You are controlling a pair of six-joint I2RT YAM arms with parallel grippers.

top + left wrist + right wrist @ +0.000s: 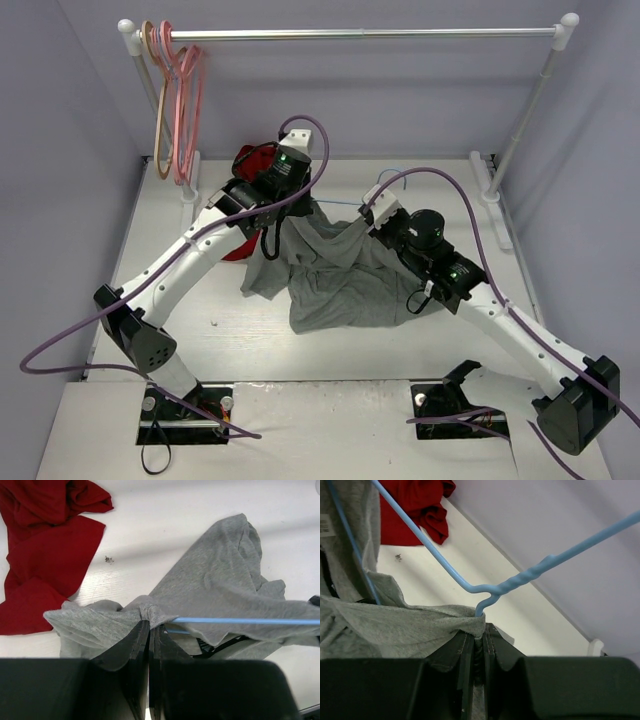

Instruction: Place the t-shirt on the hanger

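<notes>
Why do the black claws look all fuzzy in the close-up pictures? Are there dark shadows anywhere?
Left wrist view: the left claw sits very near the lens, so it blurs, while the t-shirt looks sharp. Right wrist view: the right claw is soft too, the hanger crisp. Top view: even light, only faint shadows on the table.

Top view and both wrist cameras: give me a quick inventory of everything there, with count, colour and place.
t-shirt: one, grey, mid-table, bunched between the arms.
hanger: one, pale blue, partly inside the t-shirt.
red garment: one, red, on the table behind the left arm.
pink hangers: seemingly two, pink, rail's left end.
tan hanger: one, tan, beside them.
rail: one, silver, across the back.
table: one, white.
left gripper: one, black, shut on t-shirt cloth.
right gripper: one, black, shut on t-shirt cloth by the hanger's neck.
</notes>
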